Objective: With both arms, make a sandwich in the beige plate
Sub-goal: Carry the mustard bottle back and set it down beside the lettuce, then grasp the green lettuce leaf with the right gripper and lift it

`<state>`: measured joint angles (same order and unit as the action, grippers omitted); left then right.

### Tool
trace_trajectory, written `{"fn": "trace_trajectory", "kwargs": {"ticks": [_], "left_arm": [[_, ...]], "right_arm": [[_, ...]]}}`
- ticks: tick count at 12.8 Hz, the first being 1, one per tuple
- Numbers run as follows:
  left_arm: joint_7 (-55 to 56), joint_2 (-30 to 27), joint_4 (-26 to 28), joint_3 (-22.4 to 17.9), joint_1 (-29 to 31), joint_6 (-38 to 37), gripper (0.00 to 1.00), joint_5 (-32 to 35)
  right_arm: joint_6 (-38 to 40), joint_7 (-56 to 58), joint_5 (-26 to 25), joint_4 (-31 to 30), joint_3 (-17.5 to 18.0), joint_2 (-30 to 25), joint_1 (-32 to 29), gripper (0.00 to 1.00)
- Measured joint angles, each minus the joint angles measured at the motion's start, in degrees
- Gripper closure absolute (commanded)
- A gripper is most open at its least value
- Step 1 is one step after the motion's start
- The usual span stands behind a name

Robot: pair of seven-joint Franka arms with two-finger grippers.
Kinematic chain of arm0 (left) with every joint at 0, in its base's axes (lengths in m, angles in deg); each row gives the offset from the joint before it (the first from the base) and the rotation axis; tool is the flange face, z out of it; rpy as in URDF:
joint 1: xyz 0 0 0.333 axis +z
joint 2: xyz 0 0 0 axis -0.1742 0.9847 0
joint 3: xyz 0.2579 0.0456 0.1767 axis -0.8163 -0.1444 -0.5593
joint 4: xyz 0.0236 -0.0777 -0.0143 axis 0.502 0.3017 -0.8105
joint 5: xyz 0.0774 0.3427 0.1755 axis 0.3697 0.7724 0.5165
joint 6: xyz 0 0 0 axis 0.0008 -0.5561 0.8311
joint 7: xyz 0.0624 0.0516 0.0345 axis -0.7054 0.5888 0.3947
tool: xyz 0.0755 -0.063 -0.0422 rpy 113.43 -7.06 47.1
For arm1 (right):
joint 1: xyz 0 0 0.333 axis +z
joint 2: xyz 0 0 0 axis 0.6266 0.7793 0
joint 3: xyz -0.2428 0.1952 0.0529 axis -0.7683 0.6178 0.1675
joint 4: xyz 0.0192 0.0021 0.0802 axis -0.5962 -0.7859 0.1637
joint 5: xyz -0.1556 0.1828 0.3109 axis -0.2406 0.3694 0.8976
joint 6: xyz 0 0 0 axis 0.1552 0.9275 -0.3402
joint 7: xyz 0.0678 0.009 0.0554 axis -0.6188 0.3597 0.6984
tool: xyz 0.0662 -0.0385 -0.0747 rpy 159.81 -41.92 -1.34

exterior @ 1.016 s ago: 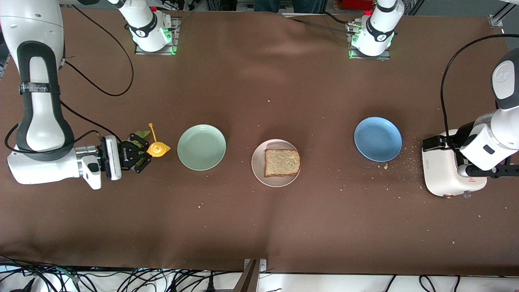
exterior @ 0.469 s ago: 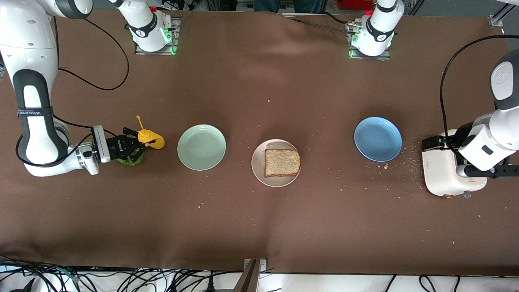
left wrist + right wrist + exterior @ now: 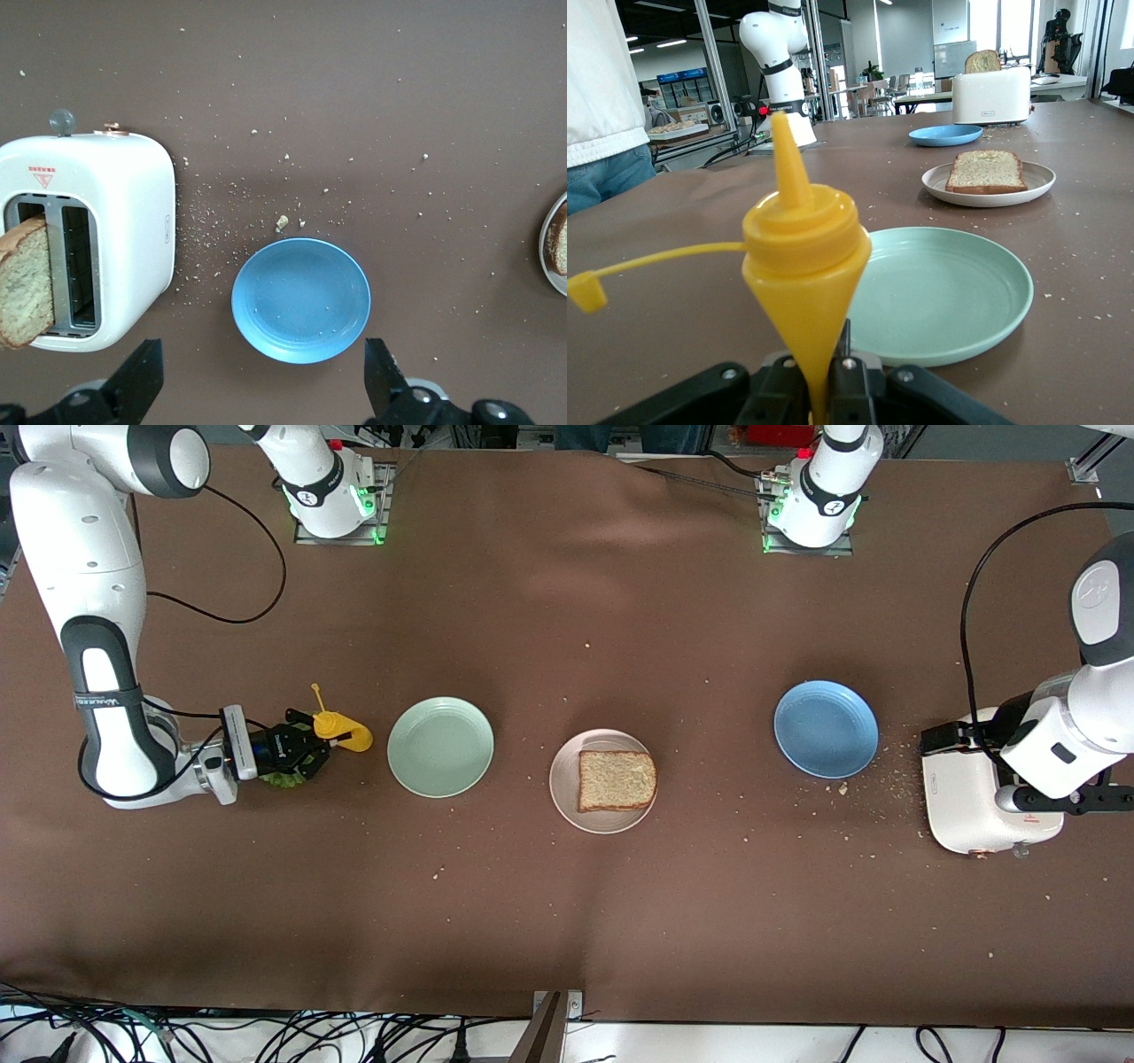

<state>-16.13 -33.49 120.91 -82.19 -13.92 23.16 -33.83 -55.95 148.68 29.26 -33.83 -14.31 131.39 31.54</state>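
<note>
One slice of brown toast (image 3: 617, 779) lies on the beige plate (image 3: 567, 797) at the table's middle. A second slice (image 3: 25, 283) stands in the white toaster (image 3: 961, 797). My left arm (image 3: 1063, 744) hangs over the toaster. Its gripper (image 3: 263, 381) is open and empty, up in the air, with the blue plate (image 3: 301, 299) showing between the fingers. My right gripper (image 3: 310, 748) is low at the right arm's end of the table, shut on a yellow squeeze bottle (image 3: 341, 731). A green lettuce leaf (image 3: 282, 781) lies on the table under it, partly hidden.
The mint green plate (image 3: 440, 746) sits between the bottle and the beige plate. The blue plate (image 3: 826, 728) sits between the beige plate and the toaster. Crumbs are scattered round the toaster. The bottle's cap dangles on a strap (image 3: 647, 264).
My right arm's elbow has swung toward its base, and the gripper with the bottle has sunk lower over the lettuce. The left arm has barely moved.
</note>
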Motion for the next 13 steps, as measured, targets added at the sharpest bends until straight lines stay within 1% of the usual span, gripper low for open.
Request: {"fn": "trace_trajectory", "kwargs": {"ticks": [1, 2, 5, 7, 10, 13], "left_arm": [[0.0, 0.0, 0.0, 0.0, 0.0, 0.0, 0.00, 0.0], [0.0, 0.0, 0.0, 0.0, 0.0, 0.0, 0.00, 0.0], [0.0, 0.0, 0.0, 0.0, 0.0, 0.0, 0.00, 0.0], [0.0, 0.0, 0.0, 0.0, 0.0, 0.0, 0.00, 0.0], [0.0, 0.1, 0.0, 0.0, 0.0, 0.0, 0.00, 0.0], [0.0, 0.1, 0.0, 0.0, 0.0, 0.0, 0.00, 0.0]], "right_arm": [[0.0, 0.0, 0.4, 0.0, 0.0, 0.2, 0.0, 0.03], [0.0, 0.0, 0.5, 0.1, 0.1, 0.2, 0.0, 0.01], [0.0, -1.6, 0.5, 0.8, -0.3, 0.0, -0.2, 0.01], [0.0, -6.3, -0.7, 2.0, -1.9, -1.4, -0.4, 0.02], [-0.2, -18.7, -6.1, 3.1, -3.3, -6.3, -0.7, 0.02], [-5.1, -34.7, -13.9, 3.3, -3.8, -10.9, -0.7, 0.02]]}}
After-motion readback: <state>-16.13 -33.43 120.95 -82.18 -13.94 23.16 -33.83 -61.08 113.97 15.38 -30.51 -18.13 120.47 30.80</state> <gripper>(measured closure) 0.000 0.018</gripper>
